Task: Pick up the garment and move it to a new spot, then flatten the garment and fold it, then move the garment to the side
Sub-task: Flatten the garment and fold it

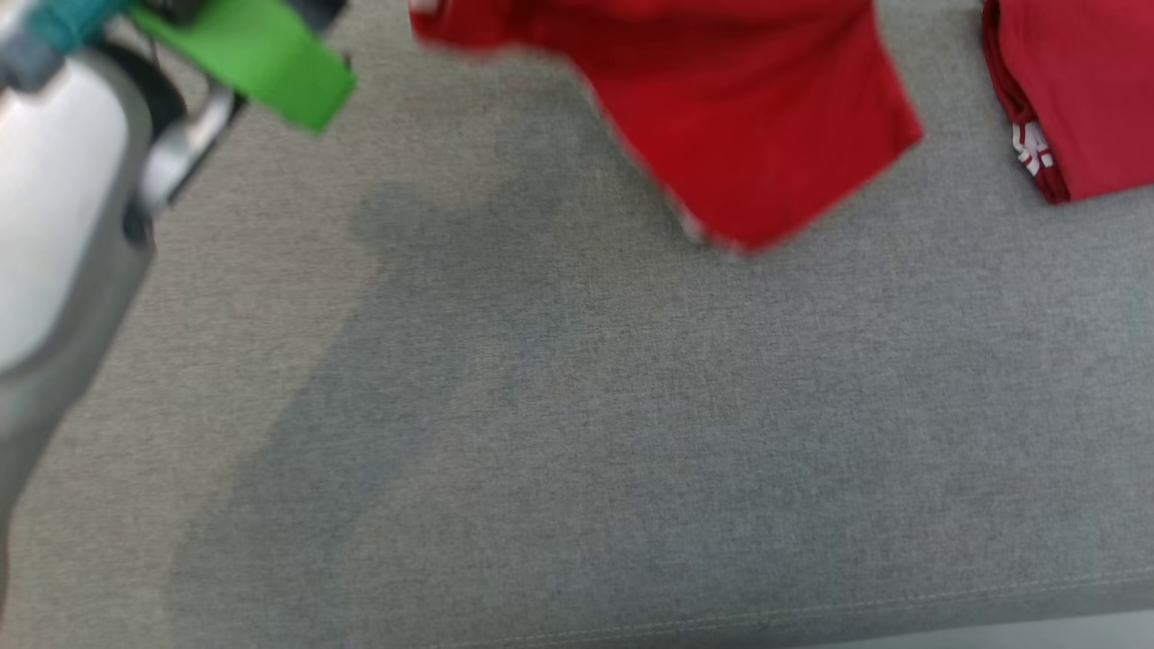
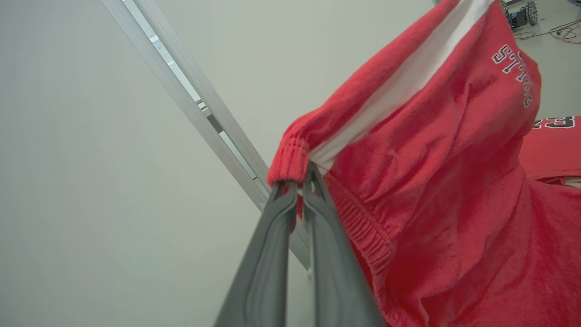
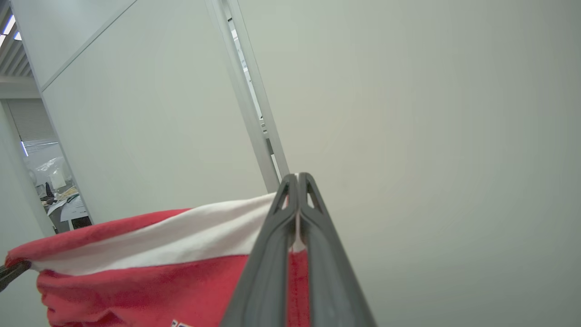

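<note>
The garment [image 1: 748, 117] is red with a white stripe and hangs blurred above the grey surface [image 1: 631, 433] at the top middle of the head view. In the left wrist view my left gripper [image 2: 297, 181] is shut on the garment [image 2: 431, 159] beside a ribbed cuff, and the cloth drapes away to the right. The right wrist view has my right gripper [image 3: 297, 181] shut on the garment's [image 3: 136, 277] upper edge at the white stripe. The cloth stretches left from there to a dark fingertip [image 3: 11, 272] at that view's left border.
A second red garment [image 1: 1073, 99] with white print lies folded at the far right of the surface; it also lies behind the held cloth [image 2: 553, 145]. My pale left forearm [image 1: 54, 198] with a green band [image 1: 261, 54] crosses the upper left. The surface's front edge [image 1: 992, 622] runs along the bottom.
</note>
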Available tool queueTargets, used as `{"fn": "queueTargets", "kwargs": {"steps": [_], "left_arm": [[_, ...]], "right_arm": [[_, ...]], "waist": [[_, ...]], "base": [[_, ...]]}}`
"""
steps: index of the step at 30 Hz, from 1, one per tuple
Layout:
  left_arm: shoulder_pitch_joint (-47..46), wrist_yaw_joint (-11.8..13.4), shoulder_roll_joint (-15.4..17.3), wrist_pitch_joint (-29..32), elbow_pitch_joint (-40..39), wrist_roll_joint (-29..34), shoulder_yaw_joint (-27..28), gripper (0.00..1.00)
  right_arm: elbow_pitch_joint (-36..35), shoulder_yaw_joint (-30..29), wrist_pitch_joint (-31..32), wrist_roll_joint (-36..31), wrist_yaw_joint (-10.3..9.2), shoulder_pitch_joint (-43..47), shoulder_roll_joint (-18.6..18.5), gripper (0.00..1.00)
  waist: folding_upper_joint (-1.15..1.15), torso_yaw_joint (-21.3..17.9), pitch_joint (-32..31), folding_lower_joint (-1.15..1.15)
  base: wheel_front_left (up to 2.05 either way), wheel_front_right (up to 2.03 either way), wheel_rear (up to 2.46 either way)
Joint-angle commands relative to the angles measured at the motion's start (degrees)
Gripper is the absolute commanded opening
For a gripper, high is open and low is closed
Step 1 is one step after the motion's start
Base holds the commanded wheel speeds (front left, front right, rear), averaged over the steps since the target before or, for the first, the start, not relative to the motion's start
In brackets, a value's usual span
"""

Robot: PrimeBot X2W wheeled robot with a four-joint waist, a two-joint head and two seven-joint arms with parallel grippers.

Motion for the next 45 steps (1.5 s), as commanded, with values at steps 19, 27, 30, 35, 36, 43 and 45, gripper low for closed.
{"fn": "queueTargets", "kwargs": {"steps": [19, 27, 30, 35, 36, 43, 45], "left_arm": [[8.04, 0.61, -0.55, -8.97, 4.97, -2.89, -17.16, 0.0], [25.08, 3.76, 5.48, -3.39, -2.01, -2.84, -25.7, 0.0], [29.91, 5.38, 7.82, -1.54, -5.17, -4.05, -27.14, 0.0], [34.58, 7.26, 10.4, 2.26, -11.83, -6.74, -28.26, 0.0], [35.08, 7.6, 10.58, 3.0, -13.18, -7.56, -28.18, 0.0], [36.5, 7.09, 7.41, 3.1, -16.62, -18.93, -24.14, 0.0], [36.09, 5.72, 6.09, 3.08, -15.4, -23.19, -22.86, 0.0]], "right_arm": [[-12.04, -13.53, -0.13, -4.28, -0.02, 30.38, -0.65, 0.0], [-16.3, -15.94, -0.13, -1.63, -0.02, 50.96, -1.97, 0.0], [-18.49, -16.73, -0.13, -0.19, -0.03, 58.04, -2.46, 0.0], [-23.54, -20.16, -0.1, 1.09, -0.04, 67.97, -3.57, 0.0], [-24.3, -21.22, 0.19, 0.78, -0.04, 69.69, -4.19, 0.0], [-24.01, -24.7, 6.42, -1.32, -0.04, 67.1, -6.55, 0.0], [-22.75, -23.84, 9.4, -0.92, -0.04, 63.14, -6.37, 0.0]], "waist": [[0.0, -2.75, 4.52, 0.0], [0.0, -4.26, -0.68, 0.0], [0.0, -4.7, -2.75, 0.0], [0.0, -4.27, -5.04, 0.0], [0.0, -4.06, -5.32, 0.0], [0.0, -2.7, -4.44, 0.0], [0.0, -2.01, -3.55, 0.0]], "base": [[0.0, 0.0, 0.0], [0.0, 0.0, 0.0], [0.0, 0.0, 0.0], [0.0, 0.0, 0.0], [0.0, 0.0, 0.0], [0.0, 0.0, 0.0], [0.0, 0.0, 0.0]]}}
